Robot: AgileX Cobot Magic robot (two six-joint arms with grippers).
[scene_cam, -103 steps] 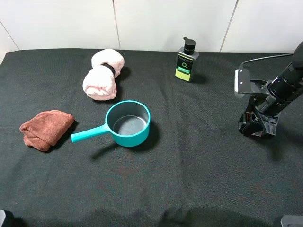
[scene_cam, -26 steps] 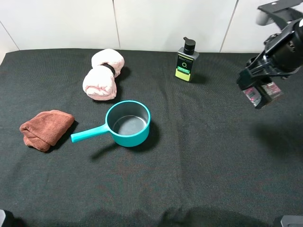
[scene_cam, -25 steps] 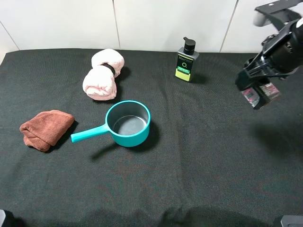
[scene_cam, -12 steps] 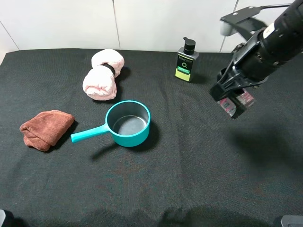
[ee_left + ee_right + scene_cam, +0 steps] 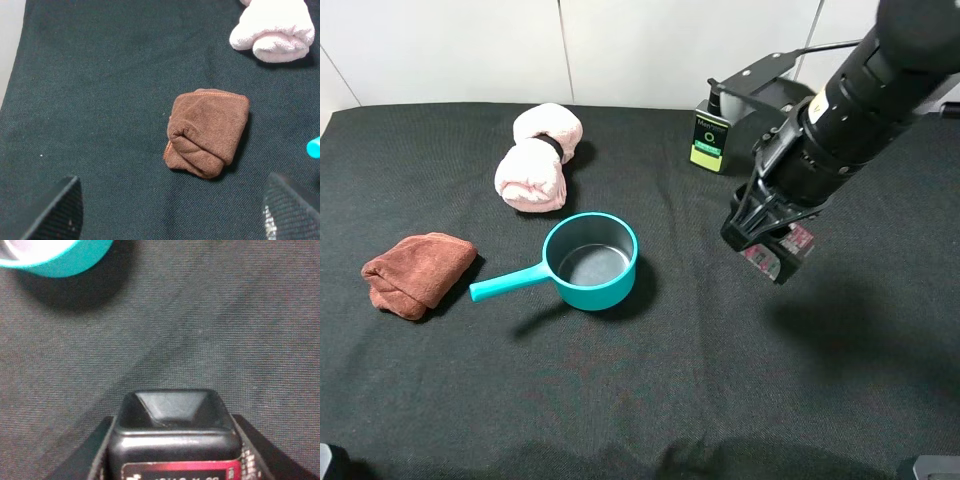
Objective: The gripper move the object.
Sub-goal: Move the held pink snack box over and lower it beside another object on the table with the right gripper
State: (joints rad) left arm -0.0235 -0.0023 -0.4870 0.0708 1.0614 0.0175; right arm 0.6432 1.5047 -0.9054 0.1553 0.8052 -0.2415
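The object point(image 5: 798, 240), a small black box with a pink-and-white label, hangs above the black cloth with my right gripper point(image 5: 770, 247) shut on it, to the right of the teal pot point(image 5: 590, 260). The right wrist view shows the box point(image 5: 175, 440) clamped between the two black fingers point(image 5: 95, 450), with the pot's rim point(image 5: 55, 252) ahead. My left gripper point(image 5: 172, 220) stands open, its fingertips point(image 5: 60, 210) far apart, well away from the brown folded cloth point(image 5: 207, 132).
A black pump bottle point(image 5: 710, 135) with a green label stands at the back, partly behind the right arm. A rolled pink towel point(image 5: 538, 158) lies at the back left and the brown cloth point(image 5: 417, 272) at the left. The pot's handle point(image 5: 505, 283) points left.
The right arm has carried the box leftward and higher, from the table's right edge toward the pot. Everything else has stayed put.
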